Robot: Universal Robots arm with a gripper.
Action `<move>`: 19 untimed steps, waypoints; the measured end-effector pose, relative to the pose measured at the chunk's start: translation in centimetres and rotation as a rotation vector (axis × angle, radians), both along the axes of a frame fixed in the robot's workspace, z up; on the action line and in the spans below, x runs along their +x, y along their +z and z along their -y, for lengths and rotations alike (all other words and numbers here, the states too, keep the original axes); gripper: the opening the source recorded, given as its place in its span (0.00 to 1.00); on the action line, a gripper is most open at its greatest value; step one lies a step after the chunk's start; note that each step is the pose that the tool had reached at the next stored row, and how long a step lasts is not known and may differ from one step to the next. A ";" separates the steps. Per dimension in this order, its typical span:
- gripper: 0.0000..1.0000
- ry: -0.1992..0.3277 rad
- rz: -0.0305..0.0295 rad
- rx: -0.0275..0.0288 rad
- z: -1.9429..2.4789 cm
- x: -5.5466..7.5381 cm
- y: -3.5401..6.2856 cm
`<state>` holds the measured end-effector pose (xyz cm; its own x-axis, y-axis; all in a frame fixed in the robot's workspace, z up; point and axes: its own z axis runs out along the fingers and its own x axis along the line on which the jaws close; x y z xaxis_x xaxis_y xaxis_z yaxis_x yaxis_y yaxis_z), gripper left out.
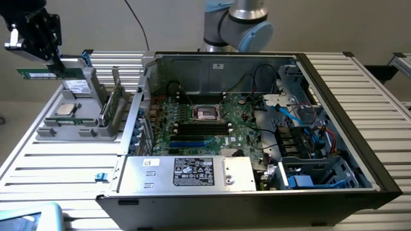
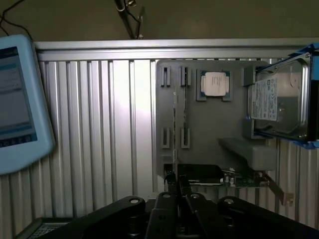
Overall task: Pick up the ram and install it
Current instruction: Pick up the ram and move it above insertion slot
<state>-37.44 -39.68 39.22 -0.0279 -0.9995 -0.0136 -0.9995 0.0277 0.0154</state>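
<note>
Exterior view: the gripper (image 1: 58, 70) is gripping the ram (image 1: 32, 73) with its jaws nearly closed, holding it level above the gray parts tray (image 1: 51, 133), beside the open computer case (image 1: 359, 125).

A robotics lab: a robot arm (image 1: 235, 24), an opened PC case (image 1: 212, 72) beside its hand (image 1: 57, 67), and a parts jig (image 1: 70, 129) beneath it, on a ribbed aluminium tabletop (image 1: 57, 166).

Dim, even light; mild glare
</note>
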 end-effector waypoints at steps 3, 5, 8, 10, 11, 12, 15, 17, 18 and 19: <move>0.13 0.000 -0.0024 0.0000 0.01 1.2 0.96; 0.13 0.000 -0.0047 0.0001 0.02 2.0 1.52; 0.13 0.000 -0.0094 0.0000 0.04 3.2 2.15; 0.13 0.000 -0.0128 0.0000 0.04 4.0 2.49; 0.13 0.000 -0.0136 0.0000 0.04 4.5 2.62; 0.13 0.000 -0.0143 0.0000 0.04 4.9 2.72; 0.13 0.000 -0.0162 0.0002 0.04 6.3 2.82; 0.13 0.000 -0.0177 0.0009 0.04 7.2 2.84; 0.13 0.000 -0.0185 0.0012 0.04 7.6 2.85; 0.13 0.001 -0.0197 0.0015 0.04 8.0 2.86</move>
